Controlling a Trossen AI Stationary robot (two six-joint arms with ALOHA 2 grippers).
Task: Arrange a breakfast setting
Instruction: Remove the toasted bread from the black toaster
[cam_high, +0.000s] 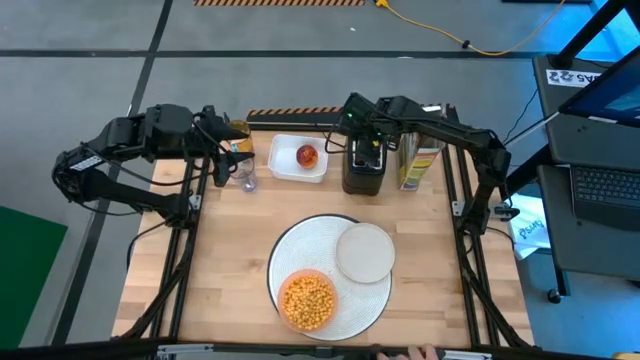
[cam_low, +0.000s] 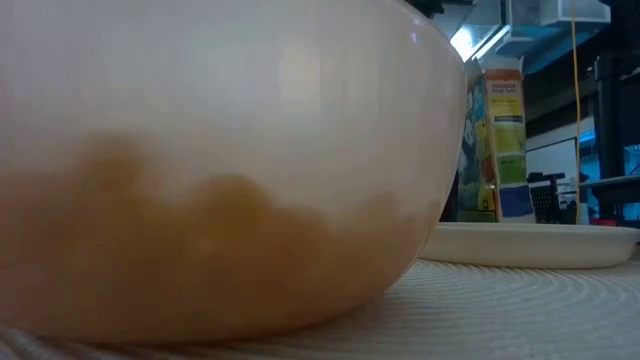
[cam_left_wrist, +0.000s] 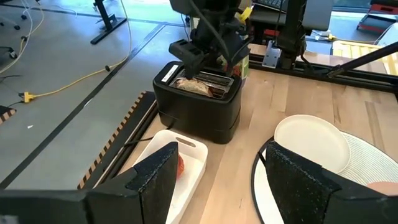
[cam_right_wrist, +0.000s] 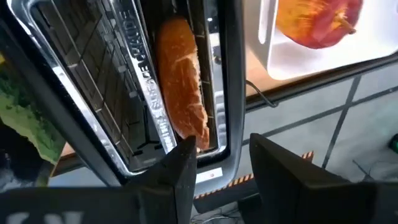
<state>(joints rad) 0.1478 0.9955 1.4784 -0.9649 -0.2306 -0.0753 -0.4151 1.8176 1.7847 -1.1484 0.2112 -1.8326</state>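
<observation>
From above, the round woven white placemat (cam_high: 370, 300) is seen bearing the orange plastic bowl (cam_high: 308, 300) of yellow cereal puffs (cam_high: 307, 302) and the pale round plate (cam_high: 365, 252). The right wrist view shows the browned bagel half (cam_right_wrist: 181, 87) standing in the black toaster (cam_right_wrist: 236, 87), with the right gripper (cam_right_wrist: 222, 158) parted just above it, holding nothing. The left wrist view shows the left gripper (cam_left_wrist: 217, 171) open and empty.

A grey concrete floor (cam_high: 90, 40) crossed by dark seams surrounds the pale wooden table (cam_high: 230, 270). A yellow cable (cam_high: 440, 30) trails over the floor behind it, and black-and-yellow hazard tape (cam_high: 280, 3) marks the far edge. A dark desk with a keyboard (cam_high: 605, 185) stands beside the table.
</observation>
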